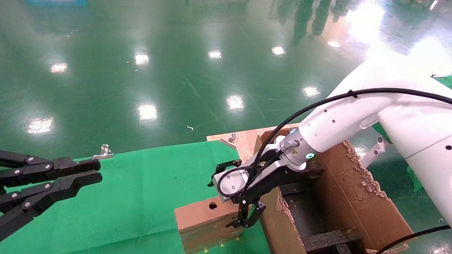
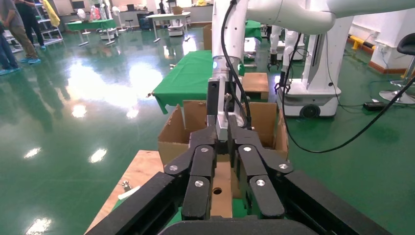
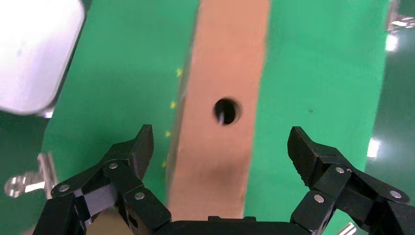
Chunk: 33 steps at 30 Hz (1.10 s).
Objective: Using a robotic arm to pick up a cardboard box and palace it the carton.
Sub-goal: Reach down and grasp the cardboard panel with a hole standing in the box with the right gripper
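The cardboard box (image 1: 203, 220), small, brown and closed with a round hole in its top, lies on the green cloth near the table's front. The white robotic arm reaches in from the right. Its right gripper (image 1: 236, 193) hangs open just above the box, one finger on each long side, touching neither. In the right wrist view the box (image 3: 220, 73) runs between the spread fingers of the gripper (image 3: 221, 147). The carton (image 1: 353, 197), large with ragged flaps and black foam inside, stands directly right of the box. My left gripper (image 1: 97, 171), all black, hovers shut at the far left.
A green cloth (image 1: 141, 197) covers the table. A wooden board (image 1: 243, 139) sticks out behind the carton, with a metal clip (image 1: 231, 138) on it. Another clip (image 1: 103, 152) holds the cloth's back edge. Glossy green floor lies beyond.
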Tool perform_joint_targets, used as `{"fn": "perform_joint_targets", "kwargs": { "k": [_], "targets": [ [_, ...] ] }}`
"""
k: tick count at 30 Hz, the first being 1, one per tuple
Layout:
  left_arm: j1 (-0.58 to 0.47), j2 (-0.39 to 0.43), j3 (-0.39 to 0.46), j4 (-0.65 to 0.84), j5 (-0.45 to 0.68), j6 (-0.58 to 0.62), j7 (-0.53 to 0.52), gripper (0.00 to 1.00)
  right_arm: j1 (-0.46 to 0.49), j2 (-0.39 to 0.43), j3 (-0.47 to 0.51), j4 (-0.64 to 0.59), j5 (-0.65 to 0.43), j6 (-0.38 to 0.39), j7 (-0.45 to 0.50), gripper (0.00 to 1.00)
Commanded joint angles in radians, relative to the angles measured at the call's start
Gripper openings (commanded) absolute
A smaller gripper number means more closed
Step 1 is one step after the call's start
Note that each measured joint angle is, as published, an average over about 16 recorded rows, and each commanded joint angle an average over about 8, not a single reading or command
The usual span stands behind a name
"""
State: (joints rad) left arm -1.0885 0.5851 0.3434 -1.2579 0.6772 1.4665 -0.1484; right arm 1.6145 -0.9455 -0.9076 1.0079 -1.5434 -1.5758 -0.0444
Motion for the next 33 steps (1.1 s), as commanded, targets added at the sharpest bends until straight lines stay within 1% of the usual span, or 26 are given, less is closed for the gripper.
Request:
{"fn": "perform_joint_targets", "kwargs": {
  "k": [1, 2, 3, 6, 7, 9, 10, 11, 14, 15, 17, 33],
  "targets": [
    [0.0, 0.0, 0.0, 0.0, 0.0, 0.0, 0.0, 0.0, 0.015, -0.009, -0.022, -0.013, -0.013, -0.002, -0.016, 1.0],
    [0.0, 0.0, 0.0, 0.0, 0.0, 0.0, 0.0, 0.02, 0.019, -0.011, -0.033, -0.016, -0.013, -0.003, -0.021, 1.0],
    [0.0, 0.0, 0.0, 0.0, 0.0, 0.0, 0.0, 0.07, 0.022, -0.012, -0.043, -0.019, -0.012, -0.003, -0.026, 1.0],
    [0.0, 0.0, 0.0, 0.0, 0.0, 0.0, 0.0, 0.45, 0.031, -0.014, -0.073, -0.027, -0.005, -0.003, -0.036, 1.0],
    [0.0, 0.0, 0.0, 0.0, 0.0, 0.0, 0.0, 0.57, 0.033, -0.015, -0.081, -0.03, -0.001, -0.003, -0.038, 0.98],
    [0.0, 0.0, 0.0, 0.0, 0.0, 0.0, 0.0, 0.82, 0.037, -0.017, -0.094, -0.034, 0.004, -0.002, -0.041, 0.81],
    [0.0, 0.0, 0.0, 0.0, 0.0, 0.0, 0.0, 0.93, 0.04, -0.017, -0.101, -0.036, 0.006, -0.002, -0.043, 0.69],
    [0.0, 0.0, 0.0, 0.0, 0.0, 0.0, 0.0, 1.0, 0.042, -0.018, -0.107, -0.038, 0.008, -0.001, -0.044, 0.56],
    [0.0, 0.0, 0.0, 0.0, 0.0, 0.0, 0.0, 1.0, 0.046, -0.019, -0.116, -0.043, 0.013, 0.0, -0.044, 0.19],
    [0.0, 0.0, 0.0, 0.0, 0.0, 0.0, 0.0, 1.0, 0.047, -0.02, -0.119, -0.044, 0.013, 0.0, -0.045, 0.08],
    [0.0, 0.0, 0.0, 0.0, 0.0, 0.0, 0.0, 1.0, 0.048, -0.02, -0.121, -0.045, 0.015, 0.0, -0.045, 0.0],
    [0.0, 0.0, 0.0, 0.0, 0.0, 0.0, 0.0, 1.0, 0.042, -0.017, -0.108, -0.039, 0.014, 0.0, -0.045, 0.0]
  ]
}}
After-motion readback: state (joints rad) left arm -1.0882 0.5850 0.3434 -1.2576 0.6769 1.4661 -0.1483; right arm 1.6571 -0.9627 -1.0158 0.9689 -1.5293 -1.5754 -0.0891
